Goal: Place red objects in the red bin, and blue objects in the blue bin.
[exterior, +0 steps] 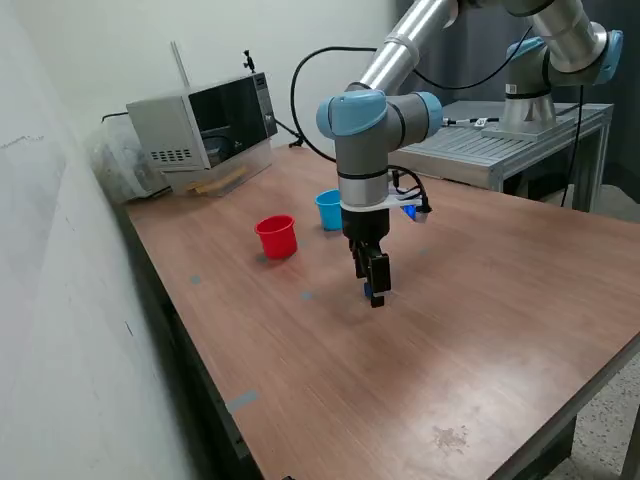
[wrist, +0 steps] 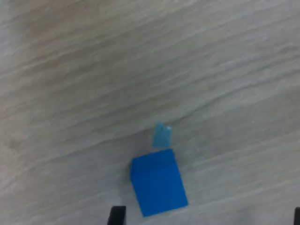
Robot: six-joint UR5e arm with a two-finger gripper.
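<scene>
A solid blue cube (wrist: 158, 182), slightly skewed against the wood grain, no long axis to speak of, sits on the table (exterior: 480, 330) at frame centre in the exterior view, under the gripper (exterior: 375, 296). The fingers do not grip it. Red cup (exterior: 277, 238) and blue cup (exterior: 328, 210) stand behind, upper middle.

From the gripper (exterior: 375, 290), low over the desk (exterior: 480, 330), bare wood lies open from 3 to 8 o'clock in the exterior view. The red cup (exterior: 277, 237) stands at 10 o'clock and the light blue cup (exterior: 329, 209) at 11 (partly hidden by the arm). The microwave (exterior: 205, 125) blocks the far corner.
</scene>
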